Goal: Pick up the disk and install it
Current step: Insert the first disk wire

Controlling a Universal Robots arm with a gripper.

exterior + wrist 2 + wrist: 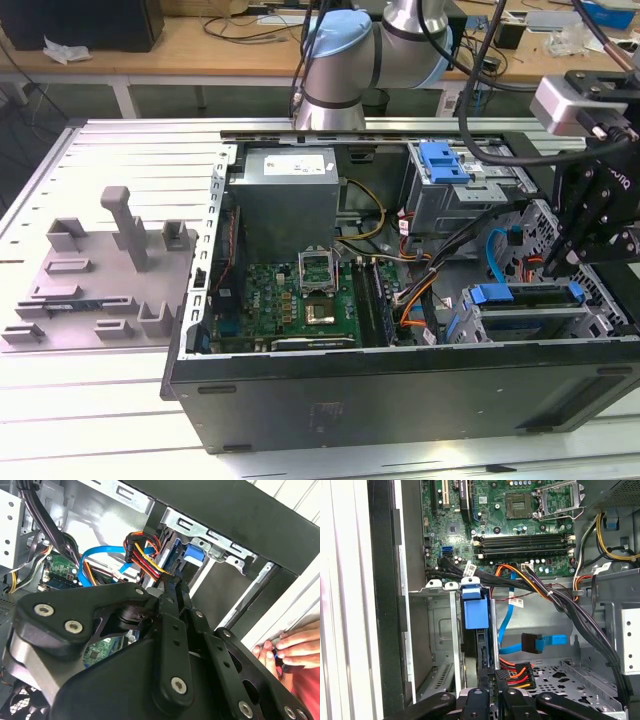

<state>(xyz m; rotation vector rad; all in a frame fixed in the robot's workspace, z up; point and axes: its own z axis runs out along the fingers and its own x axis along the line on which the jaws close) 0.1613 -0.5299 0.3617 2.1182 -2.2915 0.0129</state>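
Note:
The disk [525, 303] stands on edge in the drive bay at the computer case's corner, on the exterior view's right, its blue carrier around the silver body. In both wrist views I look along its edge, with the blue carrier tab [472, 609] [191, 555] at the far end of the slot. My gripper [562, 250] hangs just above the disk's end by the case wall. Its black fingers [172, 587] are nearly shut, most likely with something between them. Their tips [491, 692] point down the slot, and I cannot tell whether they touch the disk.
The open case [400, 385] holds a grey power supply [285, 190], a green motherboard [300, 300] and a blue latch piece [445, 160]. Black and orange cables [540, 587] run past the bay. A grey fixture [100, 270] lies outside. A person's hand [285, 647] rests beside the case.

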